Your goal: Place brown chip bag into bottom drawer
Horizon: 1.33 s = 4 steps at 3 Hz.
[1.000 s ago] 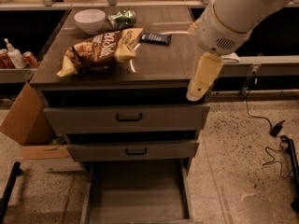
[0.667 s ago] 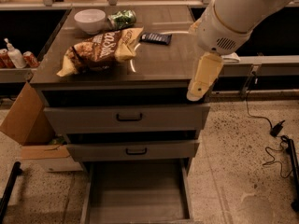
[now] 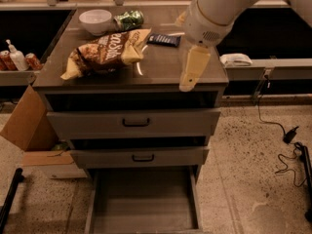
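The chip bag [image 3: 105, 50] lies on the table [image 3: 161, 67], in the left half of the top, tilted so that one yellow end points to the front left and the other to the back right. It is not held by anything. The end effector [image 3: 187, 82] hangs at the right front part of the table, pointing down, with its pale yellow tip close to the front edge. It is well apart from the bag, to the right of it and a little nearer to the front. Whether the end effector is open or closed I cannot tell; nothing is seen in its grasp. Behind the bag stand a white bowl [image 3: 95, 21] and a green can [image 3: 129, 19], and a blue packet [image 3: 163, 40] lies between the bag and the arm. Below two closed drawer fronts [image 3: 134, 123], the bottom drawer [image 3: 144, 204] is pulled out, and its floor is bare.
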### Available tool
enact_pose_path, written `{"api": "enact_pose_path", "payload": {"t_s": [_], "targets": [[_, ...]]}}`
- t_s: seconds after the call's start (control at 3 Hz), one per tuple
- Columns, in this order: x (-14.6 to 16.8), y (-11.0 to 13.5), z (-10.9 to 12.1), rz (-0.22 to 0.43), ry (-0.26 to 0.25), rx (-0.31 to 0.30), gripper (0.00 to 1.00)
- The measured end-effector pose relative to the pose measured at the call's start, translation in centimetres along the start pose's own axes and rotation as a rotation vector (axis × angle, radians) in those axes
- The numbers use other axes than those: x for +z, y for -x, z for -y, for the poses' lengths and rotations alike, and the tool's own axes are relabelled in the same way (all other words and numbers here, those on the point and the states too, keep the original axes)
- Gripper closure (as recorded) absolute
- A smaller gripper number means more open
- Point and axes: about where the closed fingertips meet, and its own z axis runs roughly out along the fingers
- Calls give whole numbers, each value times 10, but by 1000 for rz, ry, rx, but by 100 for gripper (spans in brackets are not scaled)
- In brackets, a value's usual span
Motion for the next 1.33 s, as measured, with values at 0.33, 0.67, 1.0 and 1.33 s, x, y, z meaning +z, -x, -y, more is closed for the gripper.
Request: {"api": "enact_pose_path", "payload": {"t_s": [0.33,0.67,1.0,1.33], "targets": [[25,24,26,22,4,-85,0],[43,49,42,30,-1,-161,0],[59,78,49,35,-8,-219,0],[72,104,51,25,-18,-256,0]]}}
